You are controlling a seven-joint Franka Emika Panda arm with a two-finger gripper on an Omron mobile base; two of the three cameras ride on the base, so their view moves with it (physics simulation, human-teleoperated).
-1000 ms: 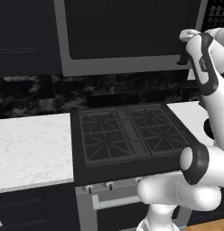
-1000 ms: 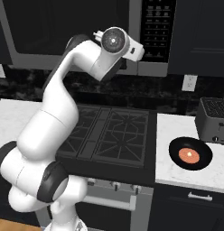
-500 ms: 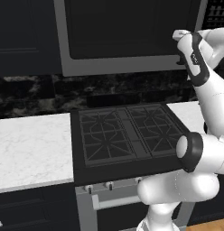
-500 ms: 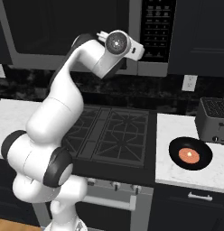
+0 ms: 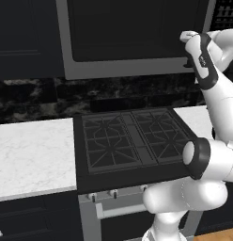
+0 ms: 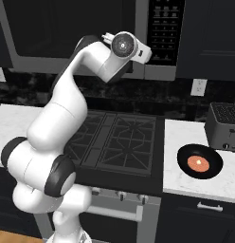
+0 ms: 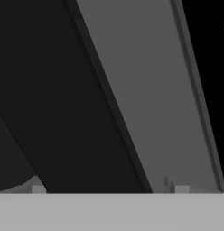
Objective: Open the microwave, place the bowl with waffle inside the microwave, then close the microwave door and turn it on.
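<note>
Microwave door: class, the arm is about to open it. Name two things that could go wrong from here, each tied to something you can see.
1. The open gripper sits hard against the closed microwave door, with the silver frame at one fingertip. It may close on the frame, not the handle, and slip.
2. The bowl with the waffle rests beside the toaster; a sideways reach might knock the toaster.
</note>
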